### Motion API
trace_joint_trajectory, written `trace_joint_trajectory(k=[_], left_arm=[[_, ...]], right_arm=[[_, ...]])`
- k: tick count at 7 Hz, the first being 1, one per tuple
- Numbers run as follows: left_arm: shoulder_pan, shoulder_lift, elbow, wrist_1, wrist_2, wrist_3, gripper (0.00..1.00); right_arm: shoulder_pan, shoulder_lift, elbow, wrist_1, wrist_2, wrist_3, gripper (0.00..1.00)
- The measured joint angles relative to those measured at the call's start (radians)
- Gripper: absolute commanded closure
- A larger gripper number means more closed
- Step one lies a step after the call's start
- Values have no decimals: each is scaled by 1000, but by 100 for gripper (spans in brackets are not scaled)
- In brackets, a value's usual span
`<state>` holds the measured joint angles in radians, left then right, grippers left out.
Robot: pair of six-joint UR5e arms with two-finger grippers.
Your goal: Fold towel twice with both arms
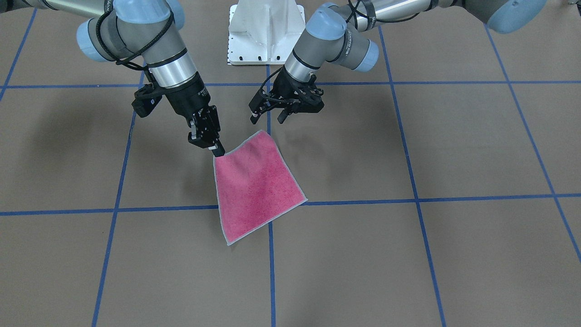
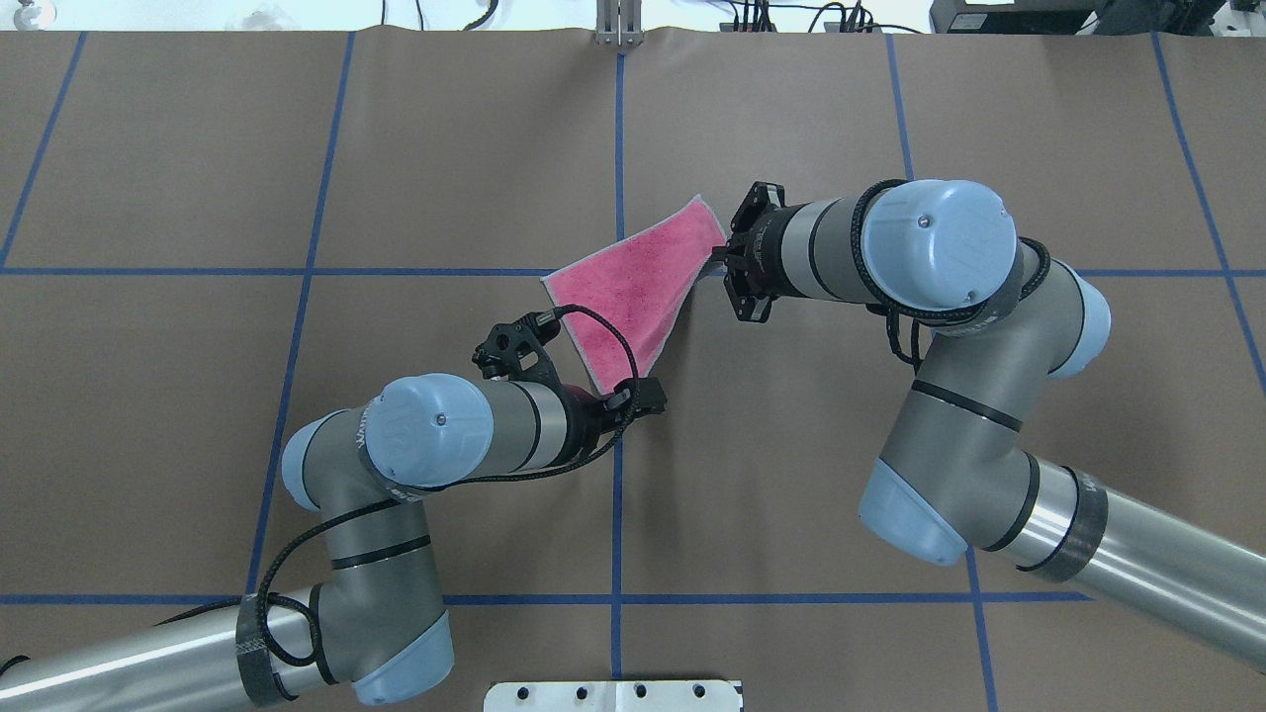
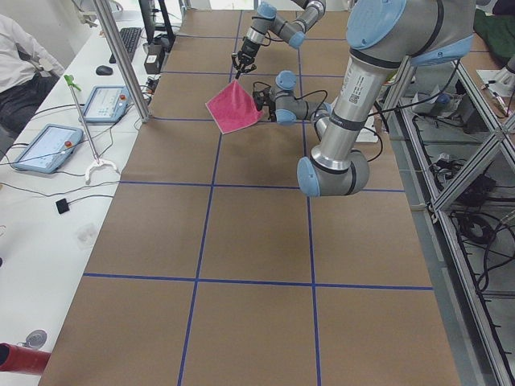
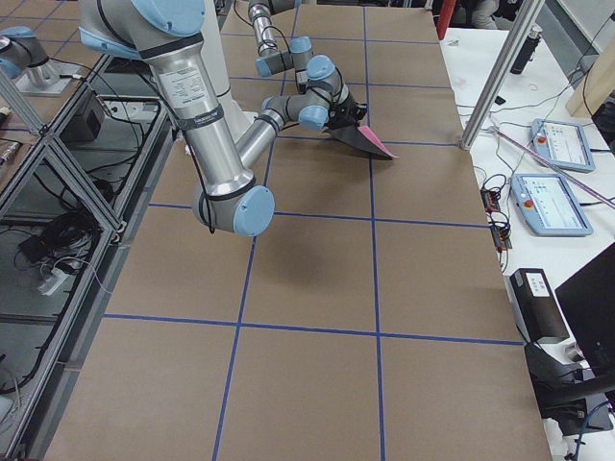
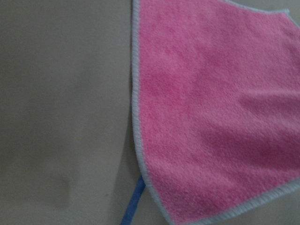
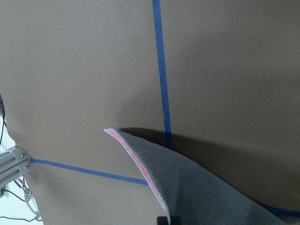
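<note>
The towel lies pink face up near the table's middle, with one corner lifted. My right gripper is shut on that lifted corner, and the overhead view shows this gripper at the towel's far right tip. From the right wrist view I see the towel's dark grey underside raised above the paper. My left gripper is open and hovers just over the neighbouring corner nearest the robot, with nothing between its fingers. The left wrist view shows the pink face and its light edge.
Brown paper with a blue tape grid covers the table. The white pedestal base stands at the robot's side. A side bench beyond the table holds tablets and a metal post, with a seated person's sleeve nearby.
</note>
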<state>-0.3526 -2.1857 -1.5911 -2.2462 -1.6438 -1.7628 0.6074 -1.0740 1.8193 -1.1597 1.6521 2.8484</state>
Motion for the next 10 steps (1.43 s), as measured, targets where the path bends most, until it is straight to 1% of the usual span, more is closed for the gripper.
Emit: trace_joint_trajectory(k=[1, 3, 6, 7, 8, 9, 10], left_arm=[[3, -12, 4, 13, 1, 21, 10], [1, -45, 14, 69, 3, 36, 18], [-29, -53, 23, 103, 4, 48, 25], [-41, -54, 25, 111, 3, 49, 31], [-51, -54, 27, 115, 3, 49, 40], [-56, -54, 29, 116, 2, 49, 44], [-59, -53, 29, 116, 2, 49, 45]], right_arm=[[0, 1, 0, 0, 0, 0, 100], [0, 2, 0, 0, 0, 0, 100], [0, 0, 0, 1, 0, 0, 100], [0, 0, 0, 1, 0, 0, 100], [0, 0, 0, 1, 0, 0, 100], [0, 0, 1, 2, 0, 0, 100], [0, 0, 1, 2, 0, 0, 100]])
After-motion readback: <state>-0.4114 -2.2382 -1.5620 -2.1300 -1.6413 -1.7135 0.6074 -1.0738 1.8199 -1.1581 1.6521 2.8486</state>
